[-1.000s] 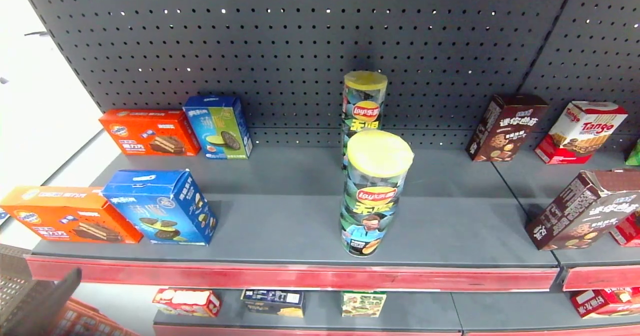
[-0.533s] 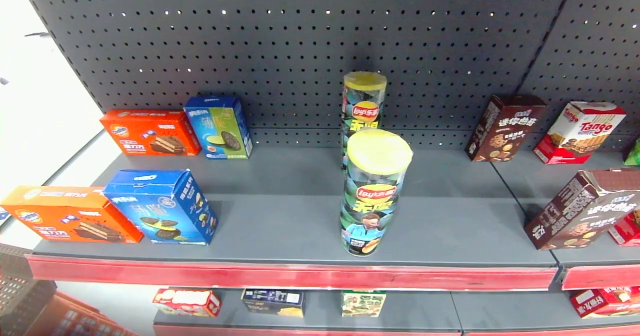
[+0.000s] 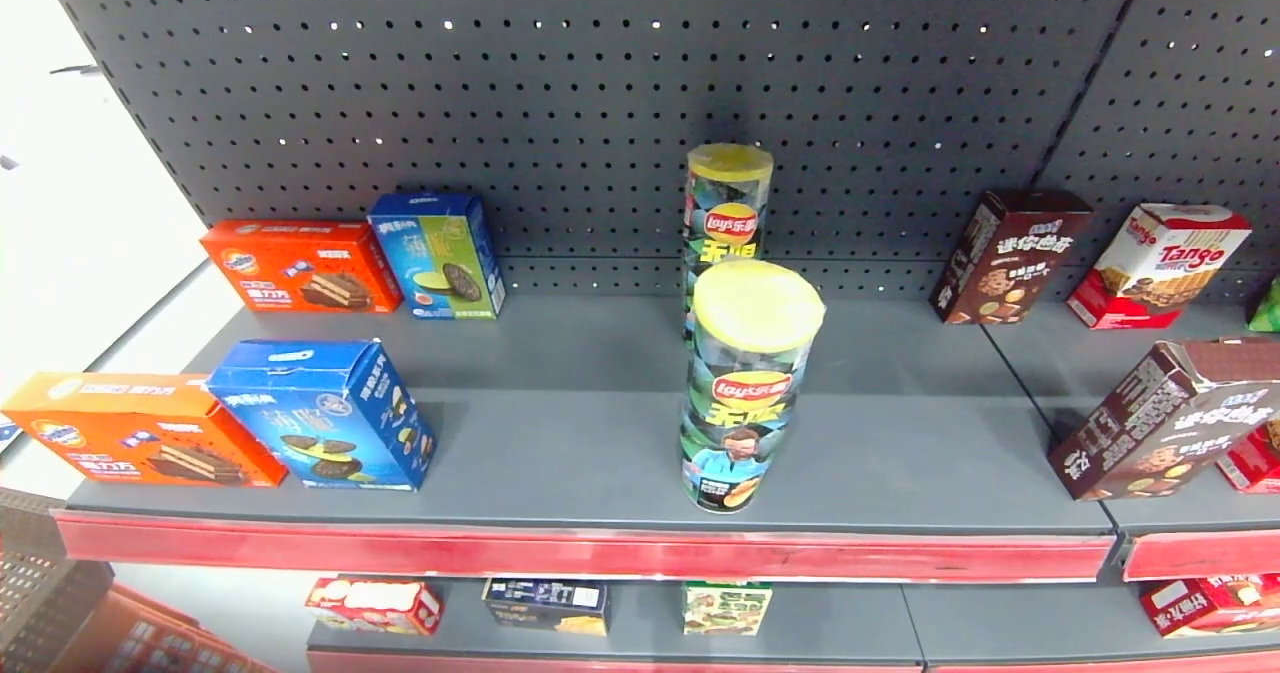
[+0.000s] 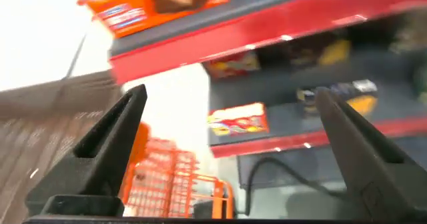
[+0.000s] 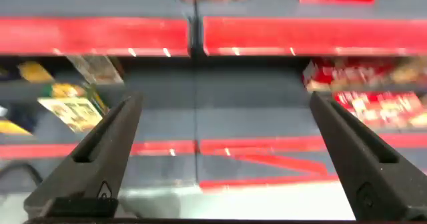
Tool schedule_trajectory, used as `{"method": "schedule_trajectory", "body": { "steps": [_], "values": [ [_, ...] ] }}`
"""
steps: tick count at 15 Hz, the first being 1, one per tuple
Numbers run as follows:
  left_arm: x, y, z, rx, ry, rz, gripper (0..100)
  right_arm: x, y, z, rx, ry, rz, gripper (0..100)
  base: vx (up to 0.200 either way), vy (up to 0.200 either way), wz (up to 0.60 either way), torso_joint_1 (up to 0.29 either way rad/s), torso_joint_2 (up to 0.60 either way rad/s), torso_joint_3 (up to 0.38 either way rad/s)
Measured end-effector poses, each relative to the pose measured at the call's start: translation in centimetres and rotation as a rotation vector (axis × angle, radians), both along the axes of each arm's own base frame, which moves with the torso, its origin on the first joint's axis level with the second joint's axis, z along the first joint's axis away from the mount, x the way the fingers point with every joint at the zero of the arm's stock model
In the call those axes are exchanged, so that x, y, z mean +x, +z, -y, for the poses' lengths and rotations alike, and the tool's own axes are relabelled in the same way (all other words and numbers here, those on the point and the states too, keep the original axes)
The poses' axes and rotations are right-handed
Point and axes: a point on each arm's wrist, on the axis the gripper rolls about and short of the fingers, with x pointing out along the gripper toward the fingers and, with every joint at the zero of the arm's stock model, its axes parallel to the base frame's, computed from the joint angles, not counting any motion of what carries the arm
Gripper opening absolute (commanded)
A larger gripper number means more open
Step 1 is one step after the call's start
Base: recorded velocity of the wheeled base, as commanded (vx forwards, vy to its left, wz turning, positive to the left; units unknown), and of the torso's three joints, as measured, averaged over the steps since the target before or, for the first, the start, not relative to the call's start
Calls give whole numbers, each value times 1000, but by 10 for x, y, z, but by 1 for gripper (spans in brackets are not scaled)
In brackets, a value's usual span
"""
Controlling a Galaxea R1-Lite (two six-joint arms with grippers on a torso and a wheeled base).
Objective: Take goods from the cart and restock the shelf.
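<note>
Two tall chip cans with yellow lids stand on the grey shelf point(image 3: 560, 453): one near the front edge point(image 3: 748, 383), one behind it against the pegboard point(image 3: 728, 203). Orange cake boxes point(image 3: 140, 431) point(image 3: 298, 265) and blue cookie boxes point(image 3: 325, 415) point(image 3: 438, 253) sit at the shelf's left. Brown cookie boxes point(image 3: 1010, 255) point(image 3: 1165, 418) and a red-white wafer box point(image 3: 1160, 263) are at the right. My left gripper point(image 4: 230, 144) is open and holds nothing, below the shelf's red front lip, with an orange cart point(image 4: 170, 187) beneath it. My right gripper point(image 5: 223, 147) is open and holds nothing, facing the lower shelves.
A lower shelf point(image 3: 640, 643) carries several small boxes. The orange cart's corner point(image 3: 150, 643) sits at the bottom left of the head view. Free shelf room lies between the blue boxes and the chip cans, and right of the cans.
A dark gripper finger at the bottom left of the head view has dropped out of sight. The goods on the shelf have not moved.
</note>
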Motion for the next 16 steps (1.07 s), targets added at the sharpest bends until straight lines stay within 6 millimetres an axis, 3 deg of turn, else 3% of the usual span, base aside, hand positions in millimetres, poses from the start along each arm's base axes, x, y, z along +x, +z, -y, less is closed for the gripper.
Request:
{"method": "schedule_trajectory", "body": {
  "steps": [3,10,14,16],
  "values": [
    [-4,-1,1,-17,-2,45,100,-3,-6,-1,16,84,75,100,0,0,0,0,0,0],
    [-6,-1,1,-42,-24,64,100,-4,-9,-2,39,89,88,100,0,0,0,0,0,0],
    [-7,-4,7,-56,-290,22,100,-4,-9,-2,39,89,88,100,0,0,0,0,0,0],
    [-7,-3,7,-122,-288,15,100,-4,-9,-2,39,89,88,100,0,0,0,0,0,0]
  ]
}}
